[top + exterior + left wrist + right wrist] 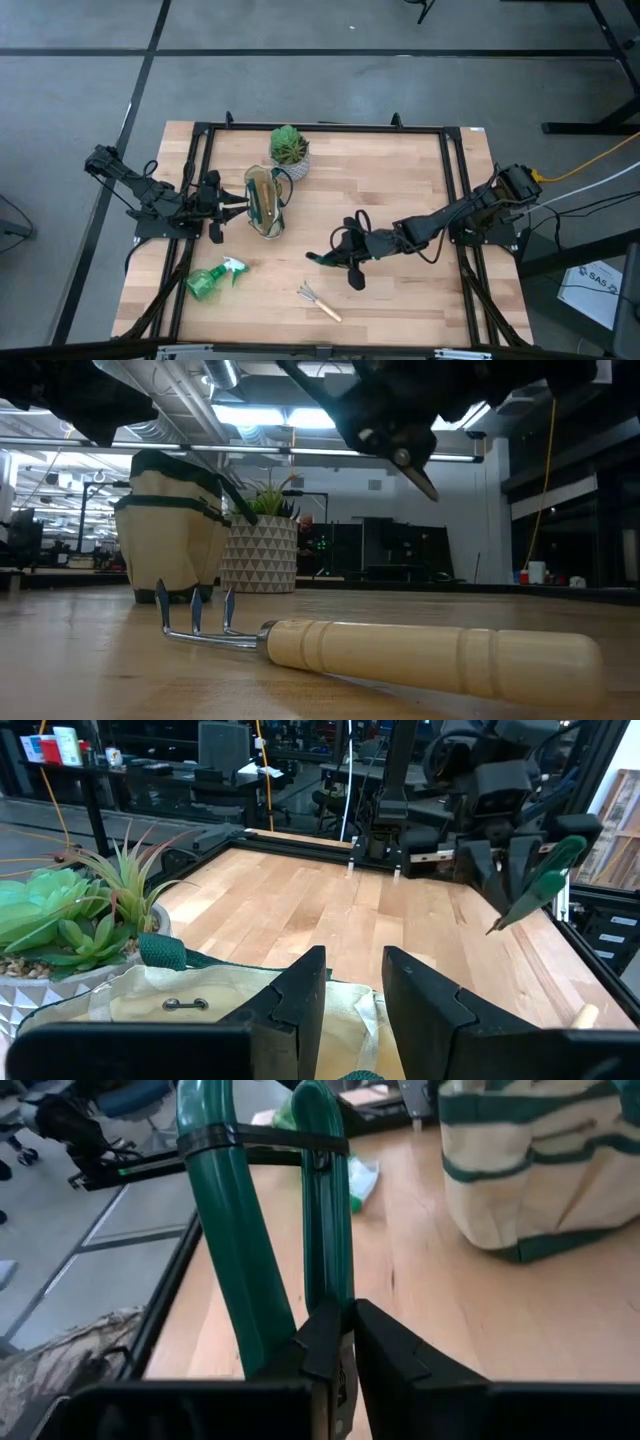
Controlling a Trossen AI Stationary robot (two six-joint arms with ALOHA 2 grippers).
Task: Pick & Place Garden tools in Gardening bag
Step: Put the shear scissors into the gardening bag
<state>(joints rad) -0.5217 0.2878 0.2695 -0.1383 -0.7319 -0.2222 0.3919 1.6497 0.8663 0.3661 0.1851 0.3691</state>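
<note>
Shears (270,1230) with green handles hang in the right gripper (345,262), lifted above the middle of the pale wooden surface (400,180). The jaws are clenched on one of the two smooth, curved handles, which a thin black band ties together near their far ends. In the low view the dark pointed blade tip slants down, clear of the wood.

The bag (265,200) stands upright toward the left side of the surface, a soft cream canvas tote with dark green trim and looped green handles. Just behind it sits a white pot with a triangle pattern (258,555), holding a spiky green plant (289,144).

The left gripper (235,205) is at the bag's left edge, its dark jaws partly parted on either side of the canvas rim; whether they pinch the cloth cannot be told.

A see-through green spray bottle (212,279) lies on its side near the front left corner. A small rake (320,302) lies flat near the front, with bent metal prongs and a rounded, light wooden handle.
</note>
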